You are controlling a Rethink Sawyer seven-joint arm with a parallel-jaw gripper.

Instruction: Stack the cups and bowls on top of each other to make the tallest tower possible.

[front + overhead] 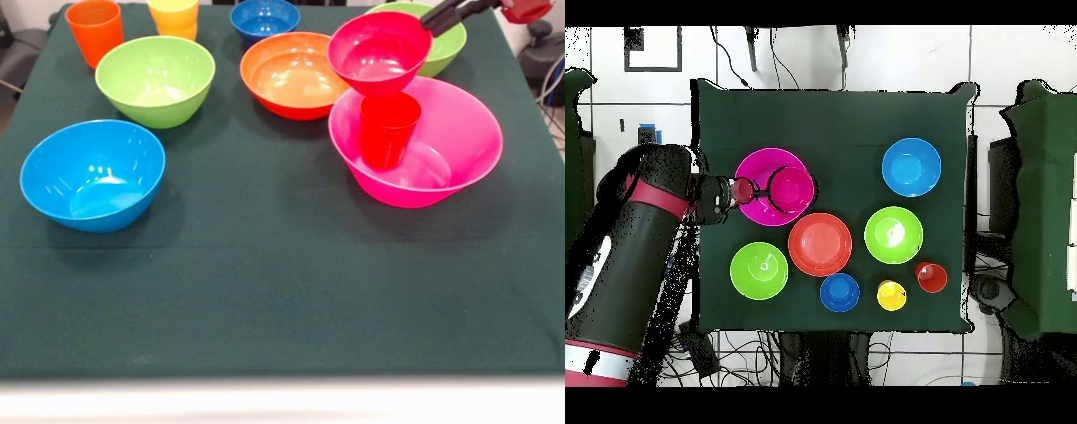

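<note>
The big pink bowl (461, 132) stands at the right of the table. The red cup (388, 132) stands upright inside it. The small crimson bowl (378, 51) is held just above the cup's mouth, slightly tilted. The big pink bowl and the cup form the tower. My gripper (430, 19) reaches in from the top right and is shut on the crimson bowl's right rim. In the overhead view the gripper (755, 189) is at the left side of the crimson bowl (793, 188), above the pink bowl (760, 163). The red cup is hidden there.
The orange bowl (291, 75) and a lime bowl (448, 42) stand close to the tower. Another lime bowl (155, 79), the light blue bowl (93, 174), the dark blue bowl (264, 19), the orange cup (94, 31) and the yellow cup (174, 16) stand further left.
</note>
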